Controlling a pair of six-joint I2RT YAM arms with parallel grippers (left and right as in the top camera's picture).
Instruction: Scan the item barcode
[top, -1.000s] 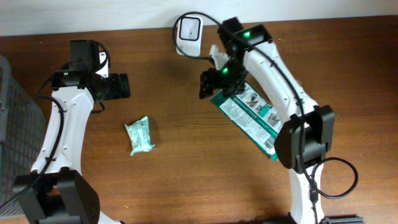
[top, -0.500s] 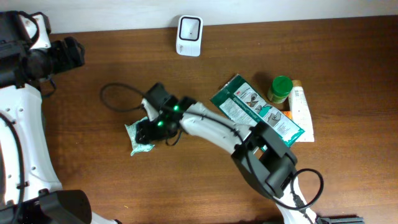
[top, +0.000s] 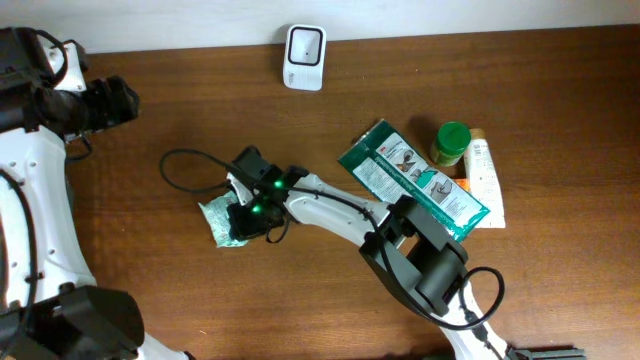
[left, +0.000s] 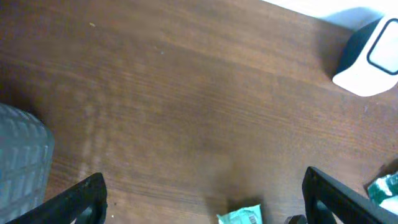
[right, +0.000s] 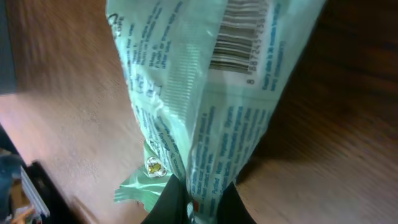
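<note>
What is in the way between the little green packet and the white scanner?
Nothing visible is. The right gripper has its jaws pinched on the green packet, and only bare table lies between the packet and the white scanner.

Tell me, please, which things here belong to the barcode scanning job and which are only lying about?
Job:
- small green packet, barcode showing
- right gripper, shut on the packet
- white scanner

Lying about:
- large green pack
- green-capped bottle
- white tube
- grey basket
- left gripper, open, holding nothing
</note>
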